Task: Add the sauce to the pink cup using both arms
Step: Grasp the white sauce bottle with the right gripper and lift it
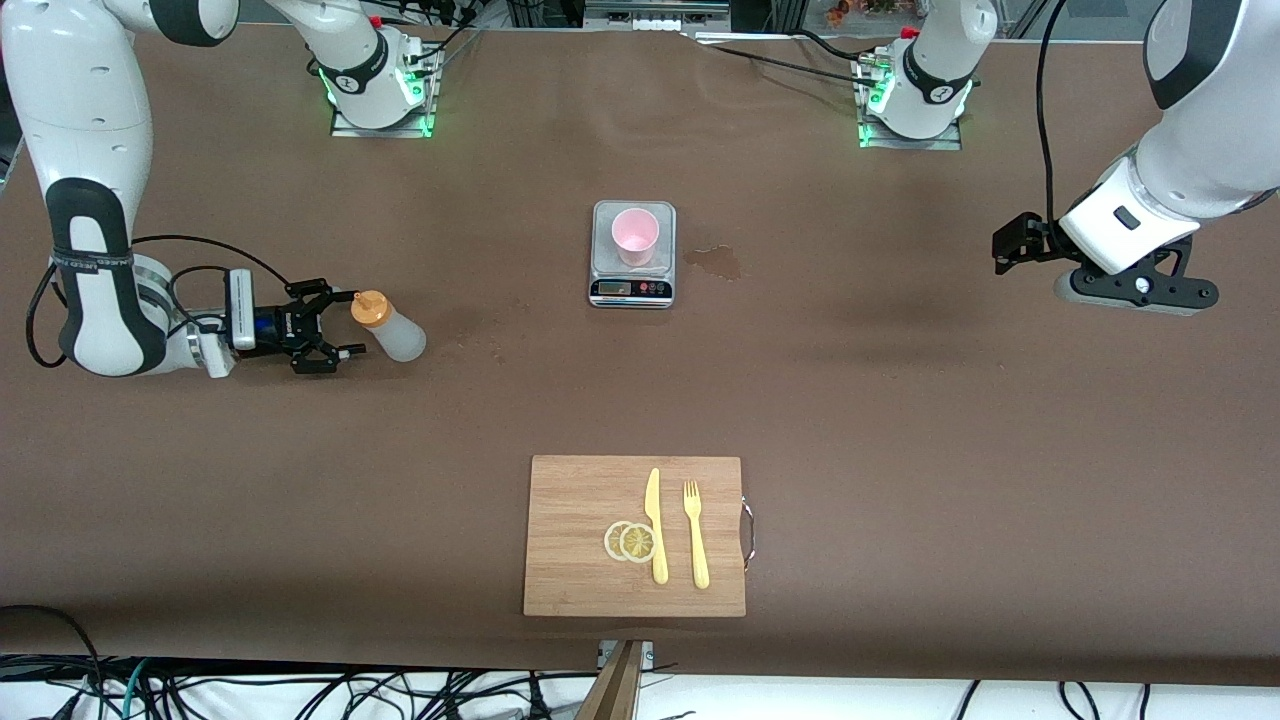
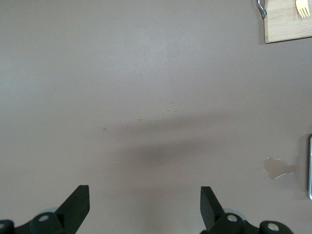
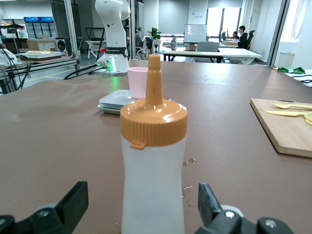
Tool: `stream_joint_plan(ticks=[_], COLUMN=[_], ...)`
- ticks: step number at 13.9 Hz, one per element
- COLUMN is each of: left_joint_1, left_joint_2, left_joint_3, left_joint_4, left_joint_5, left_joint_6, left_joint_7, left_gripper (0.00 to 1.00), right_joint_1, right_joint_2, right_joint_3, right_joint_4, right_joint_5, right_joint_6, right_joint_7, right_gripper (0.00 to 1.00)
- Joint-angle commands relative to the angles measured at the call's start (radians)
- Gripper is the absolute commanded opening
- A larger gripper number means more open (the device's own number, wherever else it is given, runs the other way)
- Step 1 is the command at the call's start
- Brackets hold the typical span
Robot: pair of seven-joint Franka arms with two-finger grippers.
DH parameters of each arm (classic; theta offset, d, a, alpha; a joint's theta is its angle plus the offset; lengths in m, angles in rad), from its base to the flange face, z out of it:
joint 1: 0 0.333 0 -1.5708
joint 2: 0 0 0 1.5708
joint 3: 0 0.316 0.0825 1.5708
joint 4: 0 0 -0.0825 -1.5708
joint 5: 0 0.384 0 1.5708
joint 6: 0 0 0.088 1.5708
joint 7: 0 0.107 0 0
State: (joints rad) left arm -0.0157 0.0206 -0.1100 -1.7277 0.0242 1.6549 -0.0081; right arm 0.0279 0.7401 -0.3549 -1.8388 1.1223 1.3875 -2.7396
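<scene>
The right gripper [image 1: 335, 322] sits low at the right arm's end of the table, its fingers [image 3: 73, 201] spread wide on either side of the sauce bottle [image 1: 388, 326] without touching it. The bottle stands upright on the table just in front of the gripper, orange cap [image 3: 153, 119] up. Farther toward the table's middle, the pink cup [image 1: 635, 236] stands on a small scale [image 1: 632, 288]. The left gripper [image 2: 145, 207] waits over bare table at the left arm's end, fingers apart and holding nothing.
</scene>
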Motion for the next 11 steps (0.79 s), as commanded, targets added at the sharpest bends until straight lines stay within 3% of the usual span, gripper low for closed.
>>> stream_joint_plan(ticks=[1, 11], left_joint_1=[-0.001, -0.009], left_joint_2=[-0.022, -0.022], left_joint_3=[0.001, -0.002], left_joint_4=[-0.016, -0.016], left_joint_5=[-0.001, -0.001], left_joint_6=[-0.007, -0.007], left_joint_7=[0.010, -0.012], left_gripper=[1.00, 1.00], right_joint_1=[-0.003, 0.024], right_joint_2=[0.045, 0.099], right_joint_3=[0.004, 0.070], right_joint_4=[0.018, 0.020], right_joint_5=[0.028, 0.071], right_joint_6=[-0.024, -0.025], right_joint_7=[-0.124, -0.138], right_gripper=[1.00, 1.00])
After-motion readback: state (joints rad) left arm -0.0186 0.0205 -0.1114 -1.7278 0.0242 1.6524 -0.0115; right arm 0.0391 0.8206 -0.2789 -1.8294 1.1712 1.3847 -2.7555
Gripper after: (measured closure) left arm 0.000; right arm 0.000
